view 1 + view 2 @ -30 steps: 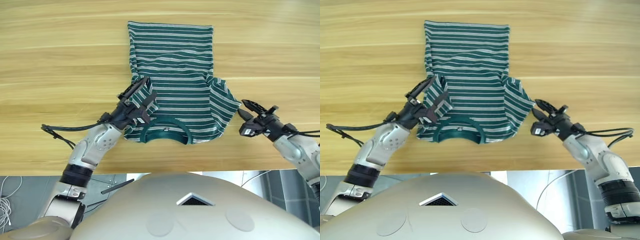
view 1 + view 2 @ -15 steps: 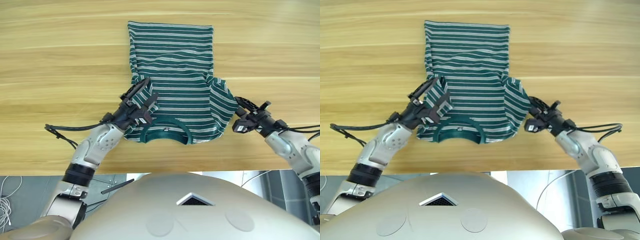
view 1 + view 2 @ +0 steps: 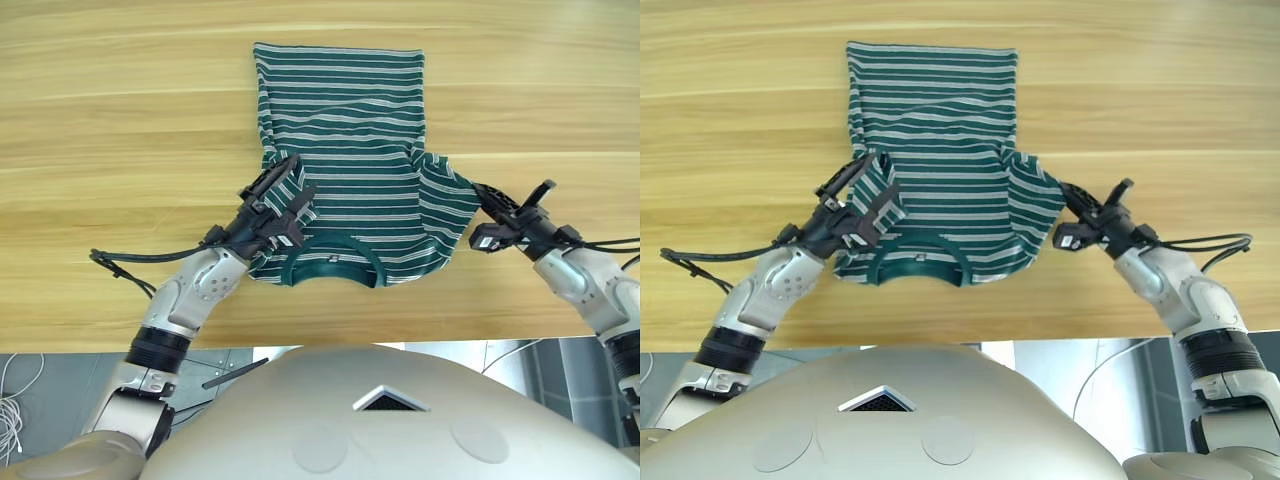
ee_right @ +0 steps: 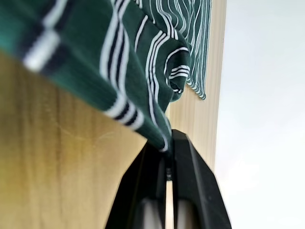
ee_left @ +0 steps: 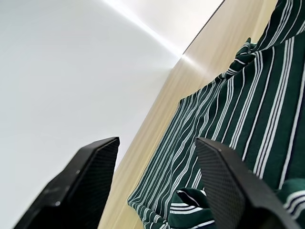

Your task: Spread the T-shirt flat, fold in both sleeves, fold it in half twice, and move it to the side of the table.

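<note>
A green T-shirt [image 3: 345, 130] with white stripes lies on the wooden table [image 3: 120, 120], collar toward me and hem at the far side. Its left sleeve is folded in over the body. My left gripper [image 3: 280, 195] hovers just above that folded sleeve, open, with the fingers [image 5: 86, 176] spread and striped cloth [image 5: 248, 105] beyond them. The right sleeve [image 3: 445, 200] sticks out, rumpled. My right gripper [image 3: 482, 197] is at its outer edge, shut on the sleeve's hem [image 4: 133, 62], which runs into the closed fingertips [image 4: 165, 148].
The table's near edge [image 3: 300, 343] runs just below the collar. Bare wood stretches wide to the left and right of the shirt and beyond the hem. A black cable [image 3: 130, 258] loops off my left forearm over the table.
My right gripper moved in from the right to the right sleeve's edge and closed on it. The left gripper stayed just above the folded left sleeve.
</note>
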`<state>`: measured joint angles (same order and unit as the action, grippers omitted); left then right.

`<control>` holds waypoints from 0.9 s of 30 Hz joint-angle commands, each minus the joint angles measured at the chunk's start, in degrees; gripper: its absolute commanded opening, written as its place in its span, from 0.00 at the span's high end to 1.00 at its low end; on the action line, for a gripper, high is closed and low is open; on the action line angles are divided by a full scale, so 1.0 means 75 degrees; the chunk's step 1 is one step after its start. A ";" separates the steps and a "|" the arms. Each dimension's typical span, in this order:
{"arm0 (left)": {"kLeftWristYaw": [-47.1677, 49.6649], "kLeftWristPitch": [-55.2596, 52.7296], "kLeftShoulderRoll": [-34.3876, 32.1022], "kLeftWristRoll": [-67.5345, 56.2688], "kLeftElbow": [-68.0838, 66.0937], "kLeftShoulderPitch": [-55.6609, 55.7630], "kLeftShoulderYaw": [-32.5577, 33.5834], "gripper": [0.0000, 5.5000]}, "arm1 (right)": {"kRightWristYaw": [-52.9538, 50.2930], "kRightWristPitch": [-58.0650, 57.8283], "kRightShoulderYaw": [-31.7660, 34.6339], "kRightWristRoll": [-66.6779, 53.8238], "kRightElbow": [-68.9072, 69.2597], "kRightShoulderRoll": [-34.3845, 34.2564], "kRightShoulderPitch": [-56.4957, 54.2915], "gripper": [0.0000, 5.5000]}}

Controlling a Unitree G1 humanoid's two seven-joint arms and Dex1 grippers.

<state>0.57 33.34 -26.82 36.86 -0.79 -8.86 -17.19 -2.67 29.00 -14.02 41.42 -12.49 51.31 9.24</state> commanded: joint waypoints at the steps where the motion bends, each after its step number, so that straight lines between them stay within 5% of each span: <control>1: -0.0005 -0.0025 -0.0012 0.0084 0.0040 0.0014 -0.0022 0.46 | 0.0316 -0.0295 -0.0569 0.0518 -0.0499 -0.0237 0.0406 1.00; 14: 0.0036 -0.0002 -0.0029 0.0099 -0.0021 0.0029 -0.0011 0.46 | 0.0196 0.0776 -0.0041 -0.1149 0.0719 -0.0653 0.0638 1.00; 27: 0.0088 -0.0001 0.0053 0.0122 -0.0096 0.0070 -0.0094 0.46 | 0.0441 0.0890 -0.0062 -0.1025 0.0868 -0.1229 0.0356 1.00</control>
<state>1.04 33.36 -26.50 36.93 -1.20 -8.92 -17.55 -0.56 35.45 -14.15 33.64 -6.92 43.11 13.06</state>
